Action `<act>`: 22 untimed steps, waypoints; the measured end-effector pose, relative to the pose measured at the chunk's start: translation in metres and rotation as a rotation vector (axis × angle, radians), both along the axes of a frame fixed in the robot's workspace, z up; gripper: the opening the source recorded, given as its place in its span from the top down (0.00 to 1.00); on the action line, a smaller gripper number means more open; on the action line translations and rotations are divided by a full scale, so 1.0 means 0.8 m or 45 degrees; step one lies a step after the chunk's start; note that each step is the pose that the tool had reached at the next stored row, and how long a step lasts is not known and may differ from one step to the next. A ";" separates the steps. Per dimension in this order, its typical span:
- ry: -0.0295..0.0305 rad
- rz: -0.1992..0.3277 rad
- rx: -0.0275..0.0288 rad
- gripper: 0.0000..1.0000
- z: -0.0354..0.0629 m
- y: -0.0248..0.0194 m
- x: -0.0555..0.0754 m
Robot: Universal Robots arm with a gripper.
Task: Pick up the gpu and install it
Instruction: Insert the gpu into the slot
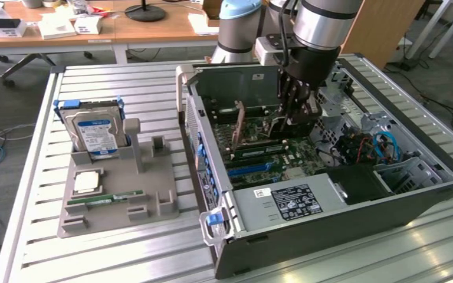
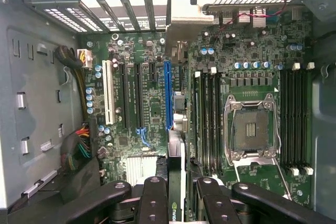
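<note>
Inside the open computer case (image 1: 329, 236), the gripper (image 2: 181, 184) clamps the gpu (image 2: 175, 203) edge-on, close beside the blue slot (image 2: 168, 93). The card's edge likely needs squaring with that slot, upright, with gentle pressing.

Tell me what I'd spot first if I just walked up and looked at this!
The big open computer case on the slatted metal table grabs the eye, with the robot arm pointing straight down into it. Inside, its black hand grips the gpu edge-on over the green motherboard. On the exterior view's left, a blue-labelled hard drive stands upright in a grey tray.
</note>
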State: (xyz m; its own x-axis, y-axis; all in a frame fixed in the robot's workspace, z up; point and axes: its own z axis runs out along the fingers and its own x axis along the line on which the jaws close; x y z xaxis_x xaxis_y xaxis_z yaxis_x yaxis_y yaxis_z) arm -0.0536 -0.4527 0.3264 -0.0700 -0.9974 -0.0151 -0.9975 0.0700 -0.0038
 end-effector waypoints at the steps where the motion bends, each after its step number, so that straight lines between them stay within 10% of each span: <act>1: -0.0001 0.000 0.0002 0.74 0.000 -0.0001 0.000; 22: -0.0004 0.000 0.0000 0.74 -0.018 -0.0057 0.000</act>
